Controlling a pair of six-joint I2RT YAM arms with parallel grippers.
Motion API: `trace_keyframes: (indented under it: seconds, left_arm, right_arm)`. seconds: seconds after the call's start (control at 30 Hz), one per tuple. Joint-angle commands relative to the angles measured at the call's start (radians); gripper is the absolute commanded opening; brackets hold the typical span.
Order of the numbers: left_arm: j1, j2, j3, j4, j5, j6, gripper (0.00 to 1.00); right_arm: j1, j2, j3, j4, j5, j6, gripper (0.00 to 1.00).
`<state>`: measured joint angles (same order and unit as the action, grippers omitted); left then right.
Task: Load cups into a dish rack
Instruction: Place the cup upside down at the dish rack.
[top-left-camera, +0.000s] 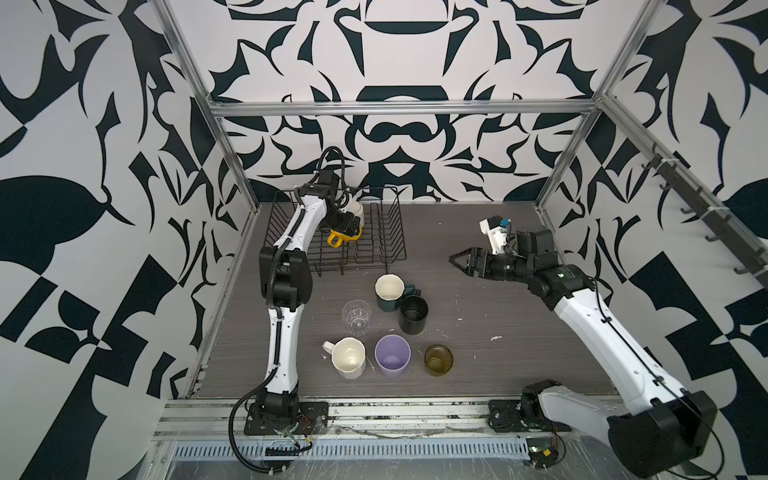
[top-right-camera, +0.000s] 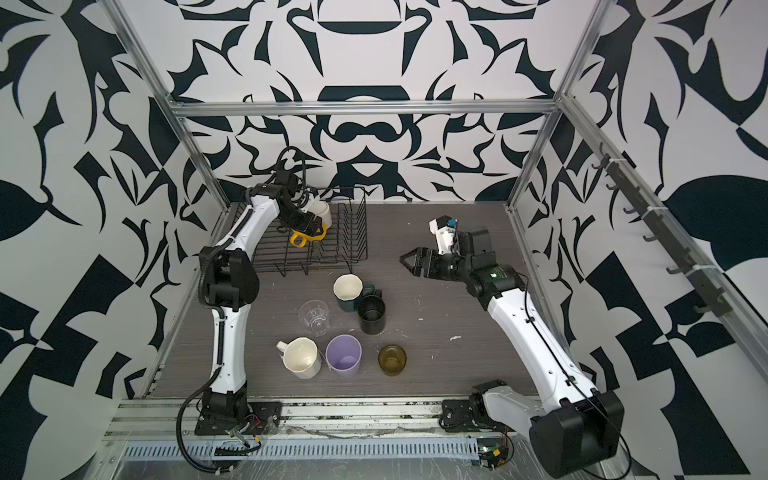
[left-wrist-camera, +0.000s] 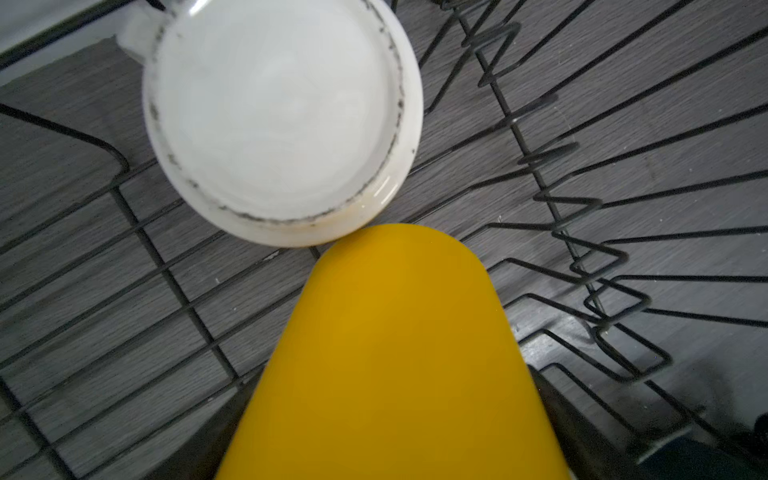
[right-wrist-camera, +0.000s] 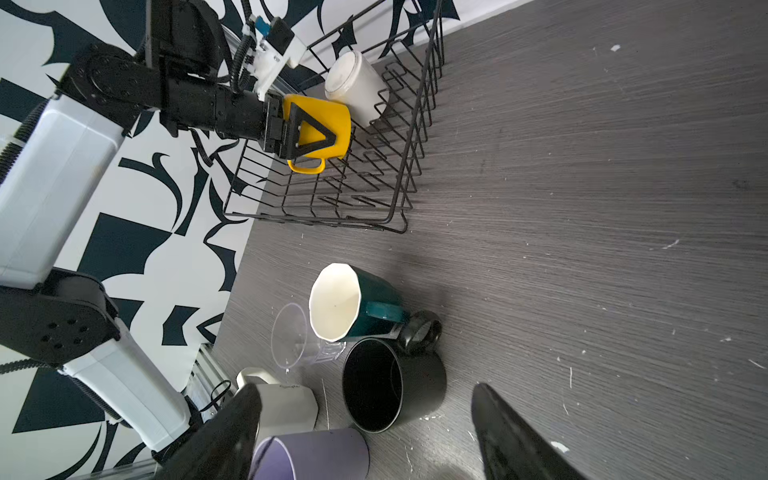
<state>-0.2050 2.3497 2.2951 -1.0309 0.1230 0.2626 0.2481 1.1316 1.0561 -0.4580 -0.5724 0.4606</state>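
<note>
Now in hand: the left gripper, upper left of the right wrist view, is clamped across the yellow mug, a finger on each flank and the handle free of them.
Yellow mug: inside the dish rack, low over its wire floor. I cannot tell whether it already rests on the wires, or which end is down.
White mug: upside down in the rack, base up, upper left of the left wrist view. The yellow mug's end is just beside it, perhaps touching.
Doing it well: I judge the step is setting the yellow mug down. Keep it level, do not nudge the white mug, and stay clear of the plate dividers at the right of that view. Let go only once it sits firm on the wires, then lift straight out.
Risk: a tilted edge could slip between wires, or the handle could snag.
Right gripper: jaws spread and holding nothing, right of centre above the table.
Rack contents: the white and yellow mugs only, with nothing in the dividers.
On the table, lower centre: dark-green mug, black mug just beside it, clear glass, cream mug, lilac tumbler and amber glass.
Their contents: all six stand upright and look empty.
Progress: two cups at the rack, six to go.
</note>
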Motion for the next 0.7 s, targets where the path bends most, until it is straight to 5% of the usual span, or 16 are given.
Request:
trace_keyframes:
  seconds: [0.0,0.4,0.67]
  left_arm:
    - [-0.020,0.050,0.032,-0.089,-0.005,0.016,0.23]
    - [-0.046,0.068,0.033,-0.094,-0.058,0.043,0.60]
    - [-0.052,0.063,0.018,-0.087,-0.064,0.048,0.70]
  right_arm:
    - [-0.005,-0.009,0.003,0.041,-0.017,0.006,0.82]
    - [-0.004,-0.010,-0.013,0.055,-0.023,0.019,0.81]
    - [-0.003,-0.010,-0.018,0.062,-0.026,0.024,0.81]
